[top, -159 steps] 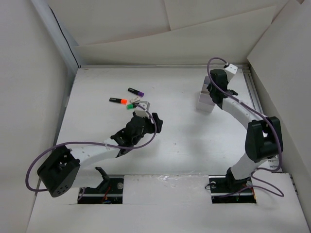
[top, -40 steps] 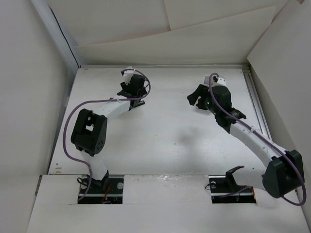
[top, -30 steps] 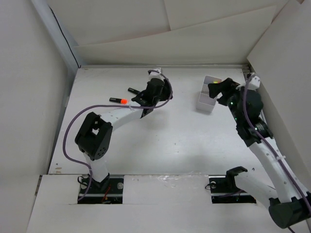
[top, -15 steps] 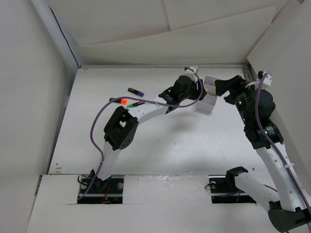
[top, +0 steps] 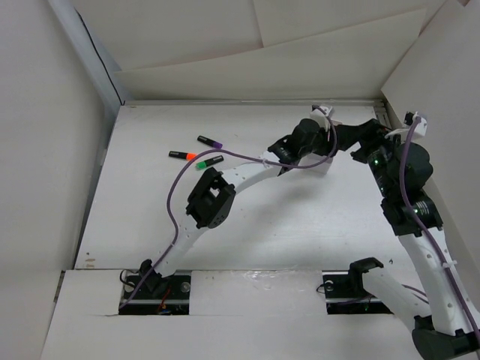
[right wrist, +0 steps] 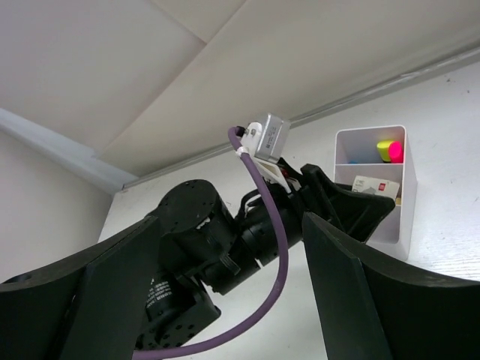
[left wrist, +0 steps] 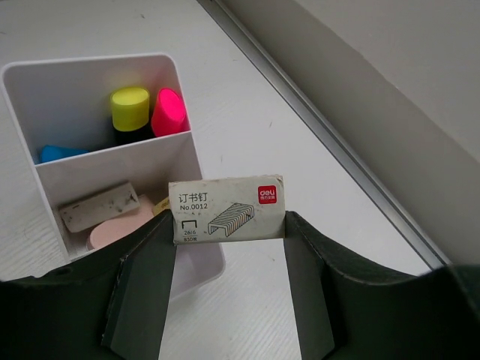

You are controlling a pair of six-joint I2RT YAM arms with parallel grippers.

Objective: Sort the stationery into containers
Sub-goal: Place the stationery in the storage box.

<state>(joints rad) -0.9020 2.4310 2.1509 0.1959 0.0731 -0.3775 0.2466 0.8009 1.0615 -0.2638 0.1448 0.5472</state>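
My left gripper (left wrist: 230,225) is shut on a small white box of staples (left wrist: 229,211), held just above the near corner of the white container (left wrist: 90,61). The container's far compartment holds a yellow marker (left wrist: 130,103), a pink one (left wrist: 170,111) and a blue piece (left wrist: 56,152). Its nearer compartment holds a worn eraser (left wrist: 99,208) and pinkish pieces. From above, the left gripper (top: 304,142) covers most of the container. Purple (top: 209,141), orange (top: 182,155) and green (top: 209,161) markers lie on the table. My right gripper (right wrist: 232,300) is open, empty, beside the container (right wrist: 390,232).
White walls enclose the table on the left, back and right. A metal rail (left wrist: 330,142) runs along the table edge close behind the container. The left arm's purple cable (right wrist: 281,247) hangs between the right gripper's fingers in the right wrist view.
The left gripper has carried the box of staples rightward from beside the loose markers to the container. The right arm has drawn back slightly to the right.
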